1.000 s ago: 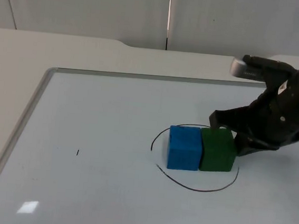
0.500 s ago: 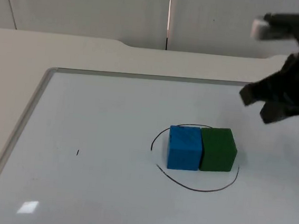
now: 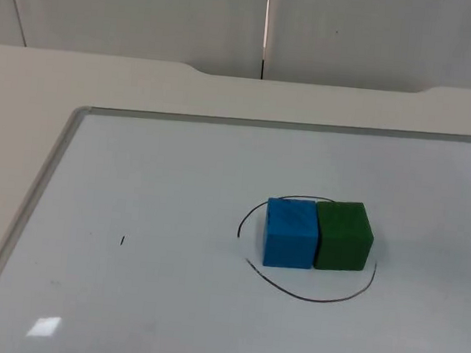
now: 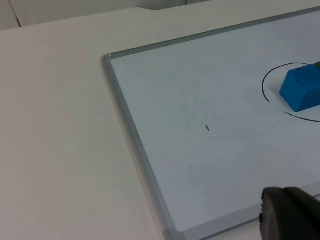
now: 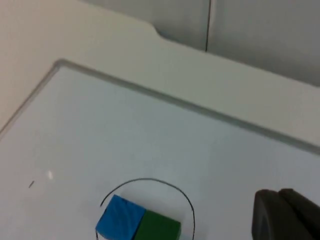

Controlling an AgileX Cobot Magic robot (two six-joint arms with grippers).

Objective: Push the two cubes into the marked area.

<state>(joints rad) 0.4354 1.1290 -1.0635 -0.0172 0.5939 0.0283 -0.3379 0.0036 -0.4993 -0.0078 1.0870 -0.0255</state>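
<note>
White table carries a whiteboard (image 3: 135,183) w/ blue cube (image 3: 290,233) touching green cube (image 3: 344,235) inside the drawn ring (image 3: 307,297) toward its right edge; grippers' state can't tell, any return sweep could knock them out.

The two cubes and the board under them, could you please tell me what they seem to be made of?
The blue cube and green cube look like matte foam or soft plastic: dull faces, slightly rounded edges. The whiteboard looks glossy-coated, with a light reflection and a grey, metal-like frame.
</note>
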